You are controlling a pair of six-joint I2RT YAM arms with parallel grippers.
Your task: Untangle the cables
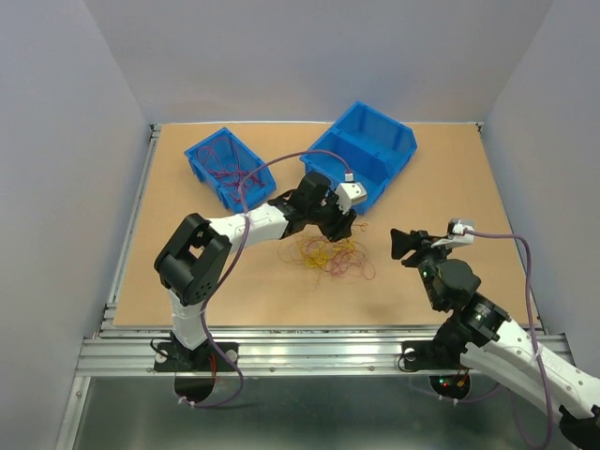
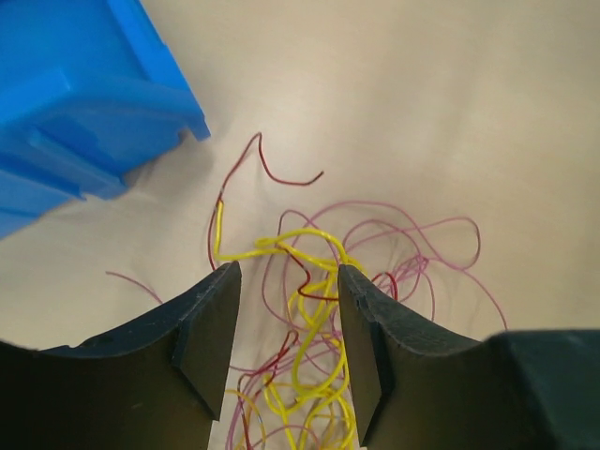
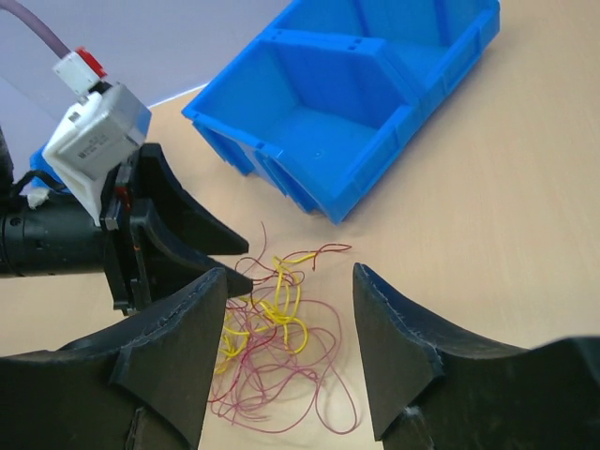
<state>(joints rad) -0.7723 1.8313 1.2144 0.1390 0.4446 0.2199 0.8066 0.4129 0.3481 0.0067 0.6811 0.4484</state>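
Two blue bins sit at the back of a tan table [image 1: 469, 187]. The small bin [image 1: 223, 165] stands left, angled. The large bin [image 1: 366, 150], split by a divider into two compartments, stands right of it, apart. Grey walls [image 1: 56, 141] enclose the table, and a metal rail [image 1: 319, 349] runs along its near edge.

thin red, maroon and yellow cables [image 1: 328, 255] in one loose, flat tangle of curled loops, near the middle of the table [image 1: 187, 291], slightly toward its near edge. yellow bunched at the core, red loops spreading right, one loose red end poking out far.
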